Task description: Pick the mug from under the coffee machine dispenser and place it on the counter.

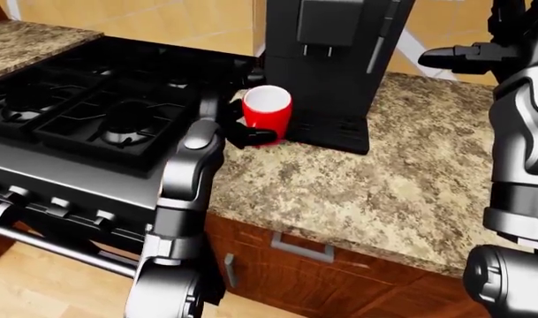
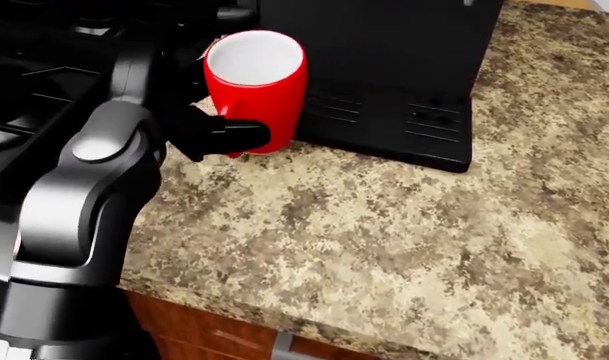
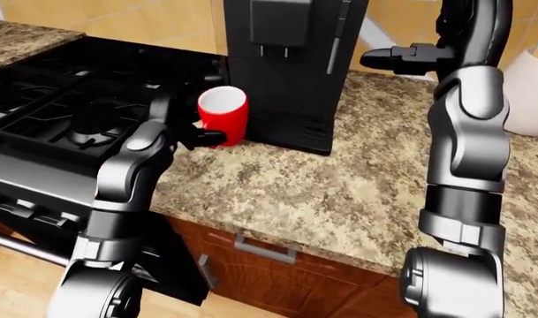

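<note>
The red mug (image 2: 256,90) with a white inside is held upright in my left hand (image 2: 219,131), whose dark fingers wrap round its lower side. It hangs just above the speckled granite counter (image 2: 384,240), left of the black coffee machine (image 1: 335,59) and off its drip tray (image 2: 404,124). The mug is close to the counter's left edge beside the stove. My right hand (image 3: 401,58) is raised high at the right of the coffee machine, fingers spread, holding nothing.
A black gas stove (image 1: 83,112) borders the counter on the left. A white vessel (image 3: 529,83) stands at the far right of the counter. Wooden cabinet drawers with a metal handle (image 1: 299,248) lie below the counter edge.
</note>
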{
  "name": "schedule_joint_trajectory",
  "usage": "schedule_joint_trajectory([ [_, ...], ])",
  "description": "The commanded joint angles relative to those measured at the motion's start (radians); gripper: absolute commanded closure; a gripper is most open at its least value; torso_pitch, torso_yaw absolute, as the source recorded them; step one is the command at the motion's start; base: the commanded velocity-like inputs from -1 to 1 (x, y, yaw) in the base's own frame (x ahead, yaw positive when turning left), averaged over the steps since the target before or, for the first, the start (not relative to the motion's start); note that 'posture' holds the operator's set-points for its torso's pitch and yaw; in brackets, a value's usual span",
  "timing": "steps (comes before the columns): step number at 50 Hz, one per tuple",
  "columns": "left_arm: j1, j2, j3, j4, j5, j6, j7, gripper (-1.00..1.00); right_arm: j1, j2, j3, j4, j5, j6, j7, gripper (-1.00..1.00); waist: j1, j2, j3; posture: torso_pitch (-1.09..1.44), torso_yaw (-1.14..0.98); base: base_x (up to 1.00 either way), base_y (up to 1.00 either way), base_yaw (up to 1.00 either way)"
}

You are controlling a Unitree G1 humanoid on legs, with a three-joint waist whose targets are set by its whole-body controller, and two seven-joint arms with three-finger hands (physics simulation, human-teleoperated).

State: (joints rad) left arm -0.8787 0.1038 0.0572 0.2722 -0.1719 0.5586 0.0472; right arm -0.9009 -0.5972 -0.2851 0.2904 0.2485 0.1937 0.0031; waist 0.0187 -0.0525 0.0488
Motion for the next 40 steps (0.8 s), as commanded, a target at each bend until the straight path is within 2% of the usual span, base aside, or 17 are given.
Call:
schedule_joint_trajectory([
  [1,-0.04,0.015,0.018,-0.085,-0.02,-0.028,-0.006,1.0,-0.037,-0.021,-0.012,-0.034,0.002,-0.022,-0.002,-1.0,0.001,-0.003,-0.036,0.0,0.0,0.0,0.0,0.0],
  [16,0.109,0.063,0.049,-0.265,-0.031,0.045,-0.02,1.0,-0.037,-0.021,-0.011,-0.039,0.0,-0.017,-0.003,-1.0,-0.002,0.008,-0.034,0.0,0.0,0.0,0.0,0.0],
  [40,0.214,0.093,0.083,-0.319,-0.027,0.016,-0.033,1.0,-0.039,-0.02,-0.011,-0.03,-0.003,-0.026,0.0,-1.0,-0.003,0.015,-0.035,0.0,0.0,0.0,0.0,0.0],
])
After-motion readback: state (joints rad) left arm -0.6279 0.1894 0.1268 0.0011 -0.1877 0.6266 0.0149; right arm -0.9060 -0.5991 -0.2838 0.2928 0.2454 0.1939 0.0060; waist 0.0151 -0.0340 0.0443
